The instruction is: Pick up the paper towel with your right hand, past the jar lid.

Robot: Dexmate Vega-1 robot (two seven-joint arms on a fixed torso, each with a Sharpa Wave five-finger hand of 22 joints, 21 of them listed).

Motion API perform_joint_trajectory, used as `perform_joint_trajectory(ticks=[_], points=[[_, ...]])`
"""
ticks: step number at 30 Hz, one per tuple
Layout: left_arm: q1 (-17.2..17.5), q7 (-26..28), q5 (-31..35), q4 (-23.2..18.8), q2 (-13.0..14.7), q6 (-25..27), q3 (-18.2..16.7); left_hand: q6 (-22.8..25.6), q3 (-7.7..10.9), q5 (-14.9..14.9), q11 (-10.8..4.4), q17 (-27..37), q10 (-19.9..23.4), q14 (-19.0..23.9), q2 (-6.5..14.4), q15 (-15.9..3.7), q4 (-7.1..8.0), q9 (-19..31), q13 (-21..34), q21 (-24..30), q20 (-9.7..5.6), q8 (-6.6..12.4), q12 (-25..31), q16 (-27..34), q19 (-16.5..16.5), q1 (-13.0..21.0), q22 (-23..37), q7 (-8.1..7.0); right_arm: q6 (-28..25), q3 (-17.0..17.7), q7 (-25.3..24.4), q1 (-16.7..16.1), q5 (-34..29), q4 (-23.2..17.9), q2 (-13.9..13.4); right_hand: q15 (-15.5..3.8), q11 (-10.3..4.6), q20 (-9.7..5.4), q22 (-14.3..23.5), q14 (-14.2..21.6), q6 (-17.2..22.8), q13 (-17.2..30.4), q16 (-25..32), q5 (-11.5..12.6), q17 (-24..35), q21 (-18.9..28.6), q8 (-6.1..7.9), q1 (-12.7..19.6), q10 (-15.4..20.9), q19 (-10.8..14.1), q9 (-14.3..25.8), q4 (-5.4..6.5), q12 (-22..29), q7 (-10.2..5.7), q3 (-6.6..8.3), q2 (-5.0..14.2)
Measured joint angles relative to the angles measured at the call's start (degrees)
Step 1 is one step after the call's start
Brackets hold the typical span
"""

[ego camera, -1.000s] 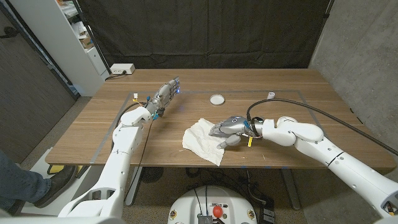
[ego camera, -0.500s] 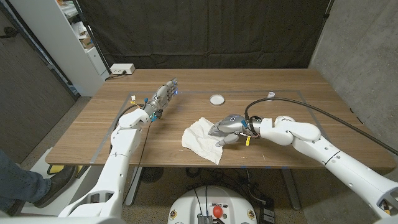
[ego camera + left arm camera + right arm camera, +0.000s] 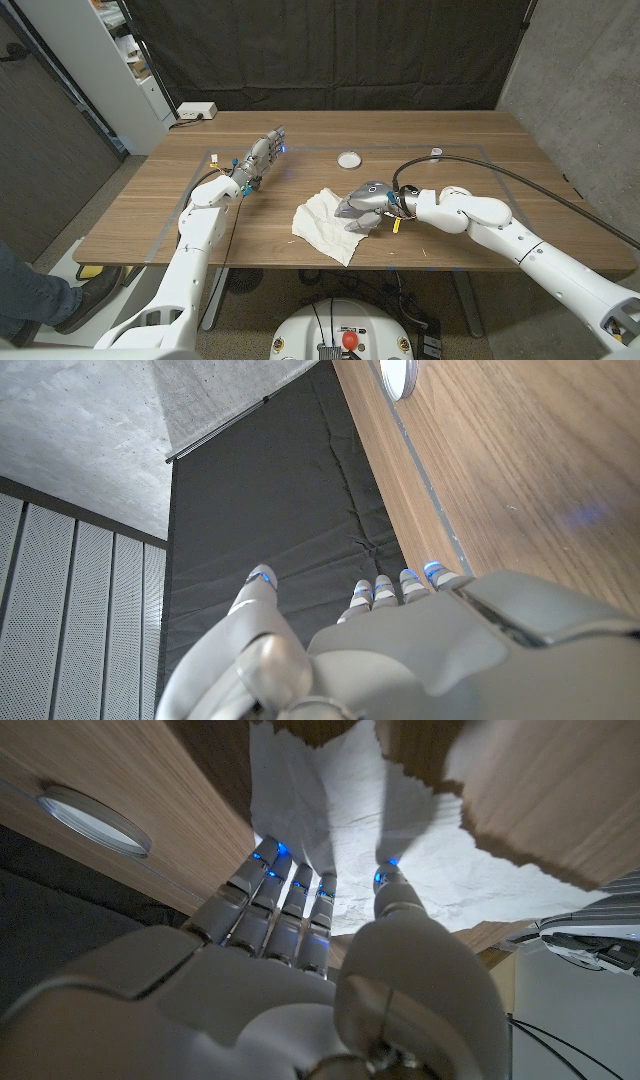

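Nearest the robot, on the wooden table point(image 3: 470, 140): a crumpled white paper towel point(image 3: 322, 226), spread toward the front edge, a little left of the middle. Lying on bare wood, with one corner trailing toward the front edge.

Just beyond and to the right of it: the right hand point(image 3: 362, 207), low over the towel's right edge, fingers pointing left onto the paper. From the right wrist view, fingertips point(image 3: 290, 885) pressed against the white sheet point(image 3: 400, 850), thumb set opposite them with a fold of paper rising between. Part open over the towel's edge, and the towel still lies on the table. Black cable looping from the wrist back over the forearm.

Farther back, near the table's middle: a small round white jar lid point(image 3: 349, 159), flat on the wood, well apart from the towel and from both hands. Seen too in the right wrist view as a pale disc point(image 3: 92, 820) on the wood, and at the edge of the left wrist view point(image 3: 398, 374).

Farther left and back: the left hand point(image 3: 264, 152), fingers stretched out straight and apart, holding nothing, near a taped line on the table. Fingertips point(image 3: 412, 582) lit blue against a dark curtain point(image 3: 290, 490).

On the table's far left corner: a white power strip point(image 3: 195, 111).
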Motion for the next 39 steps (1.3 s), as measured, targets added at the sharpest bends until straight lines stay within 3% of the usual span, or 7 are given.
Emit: perform_joint_trajectory(ticks=[11,17,27,39], points=[[-0.11,0.15,0.24,0.12,0.0,0.47,-0.04,0.0,0.0,0.0,0.01,0.0,0.0,0.0,0.0,0.0,0.0,0.0,0.0,0.0,0.0,0.0,0.0,0.0,0.0,0.0,0.0,0.0,0.14,-1.11,-1.86,0.98,-0.63,2.34,0.58,-0.64,-0.83,0.1,0.02,1.03,2.37,0.4,2.23,0.0,2.2,0.53,0.2,4.41,1.85,0.93,0.05,-0.63,0.51,-0.75,0.3,-0.63],[-0.11,0.19,0.4,-0.03,0.16,0.95,-0.1,0.0,0.01,0.0,0.01,0.0,0.01,0.0,0.0,0.0,0.0,0.0,0.0,0.0,0.0,0.0,0.0,0.0,0.0,0.0,0.0,0.0,-0.09,-1.91,-5.38,1.41,-1.84,3.94,0.92,-2.05,-1.43,-0.1,0.21,2.44,5.48,0.42,4.45,0.0,4.21,1.31,0.98,7.36,4.73,2.37,-0.13,-0.62,1.68,-1.39,0.3,-0.76],[-0.09,0.21,0.64,-0.53,0.41,1.65,-0.09,0.0,0.17,0.0,0.01,0.0,0.01,0.0,0.3,0.0,-0.15,0.0,0.0,0.0,-0.01,0.0,0.0,0.0,0.0,-0.3,0.0,0.01,-1.02,-3.34,-10.33,1.91,-3.64,6.21,1.3,-4.2,-2.96,-0.43,0.83,4.58,8.36,0.48,8.47,0.01,5.53,3.2,1.87,11.82,6.86,4.54,-0.1,-0.34,4.3,-4.26,0.02,0.15],[-0.62,-0.08,0.65,0.21,0.48,1.73,-0.15,0.0,0.17,0.0,0.01,0.0,0.01,0.0,0.3,0.0,-0.15,0.0,0.0,0.0,-0.01,0.0,0.0,0.0,0.0,-0.3,0.0,0.01,-2.82,-4.34,-14.69,2.04,-4.33,7.75,1.75,-4.59,-5.5,-0.82,2.55,5.41,11.29,0.48,12.33,-0.21,7.07,5.87,3.83,16.17,9.41,6.14,-0.05,-0.2,7.71,-7.2,-0.12,1.08]])
